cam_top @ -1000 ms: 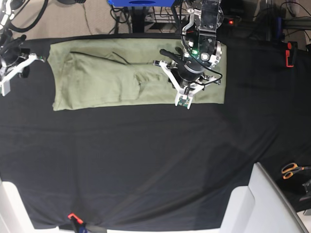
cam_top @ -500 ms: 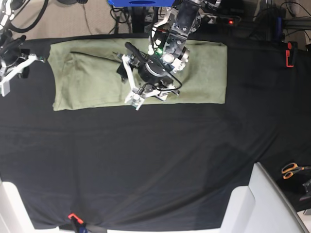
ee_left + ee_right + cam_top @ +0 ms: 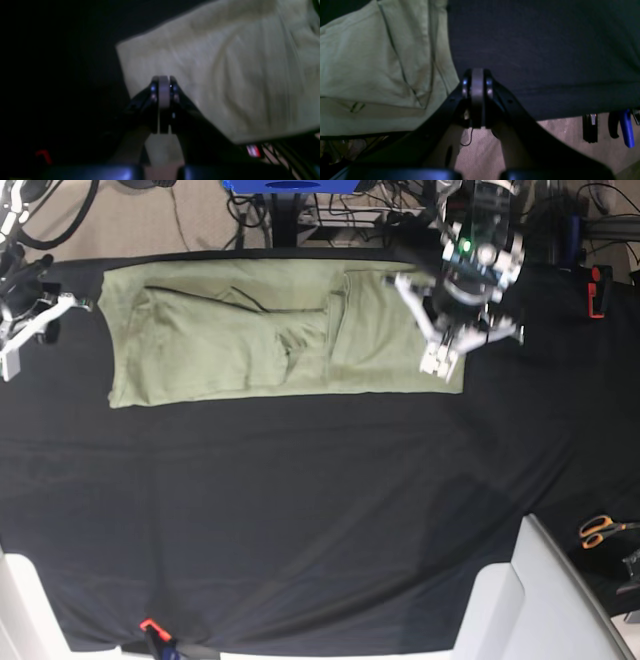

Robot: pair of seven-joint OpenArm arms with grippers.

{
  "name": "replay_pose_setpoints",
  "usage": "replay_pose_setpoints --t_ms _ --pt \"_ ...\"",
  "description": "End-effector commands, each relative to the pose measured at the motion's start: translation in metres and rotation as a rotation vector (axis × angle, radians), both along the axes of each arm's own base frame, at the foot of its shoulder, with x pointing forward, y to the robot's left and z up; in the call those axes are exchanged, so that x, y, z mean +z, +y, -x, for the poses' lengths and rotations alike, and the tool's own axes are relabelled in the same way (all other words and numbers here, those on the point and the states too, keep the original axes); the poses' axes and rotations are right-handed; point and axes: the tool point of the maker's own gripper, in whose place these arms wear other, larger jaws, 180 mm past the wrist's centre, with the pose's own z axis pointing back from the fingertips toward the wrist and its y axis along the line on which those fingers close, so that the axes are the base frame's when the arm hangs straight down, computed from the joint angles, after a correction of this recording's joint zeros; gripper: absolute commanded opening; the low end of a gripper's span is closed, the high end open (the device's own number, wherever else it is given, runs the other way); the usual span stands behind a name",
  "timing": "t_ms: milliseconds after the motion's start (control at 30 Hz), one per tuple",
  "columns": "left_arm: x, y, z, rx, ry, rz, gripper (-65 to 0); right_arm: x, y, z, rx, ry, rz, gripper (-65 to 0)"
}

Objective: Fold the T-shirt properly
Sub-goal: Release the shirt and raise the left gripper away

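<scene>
The pale green T-shirt (image 3: pixel 230 340) lies as a long flat band across the far side of the black table cloth (image 3: pixel 300 510), with an upright crease right of its middle. My left gripper (image 3: pixel 437 368) hangs over the band's right end, near its front edge. In the left wrist view this gripper (image 3: pixel 163 80) is shut, with no cloth showing between its pads, and the T-shirt (image 3: pixel 225 75) spreads out beneath and to the right. My right gripper (image 3: pixel 12 362) stays off the shirt's left end. Its wrist view shows it (image 3: pixel 477 72) shut and empty over black cloth, beside the T-shirt's edge (image 3: pixel 370 62).
Orange-handled scissors (image 3: pixel 600 530) lie at the right edge, and a red clamp (image 3: pixel 597 290) sits at the far right. White panels (image 3: pixel 540 600) stand at the near corners. A small red clip (image 3: pixel 150 625) marks the front edge. Cables and floor lie behind the table.
My left arm swept left to the shirt's middle, then swung back to its right end with the jaws now shut. A new crease stands right of the middle. The right arm has not moved.
</scene>
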Motion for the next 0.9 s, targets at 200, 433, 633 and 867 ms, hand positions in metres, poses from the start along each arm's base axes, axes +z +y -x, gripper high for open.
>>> replay_pose_setpoints --t_ms 200,433,633,867 --pt "0.002 0.026 0.018 0.027 -0.013 -0.082 -65.0 0.009 -0.003 -0.006 0.007 -0.035 0.014 -63.5" --pt "-0.016 0.009 0.023 0.02 0.028 -0.023 -65.0 0.008 -0.003 -0.006 0.004 -0.035 0.013 -63.5" --pt "-0.055 -0.008 0.039 0.009 0.136 0.013 -65.0 0.008 -0.003 -0.006 0.004 -0.035 0.013 -63.5" --pt "-0.043 -0.02 0.029 -0.019 0.094 0.028 -65.0 0.008 -0.003 -0.006 0.004 -0.035 0.013 -63.5"
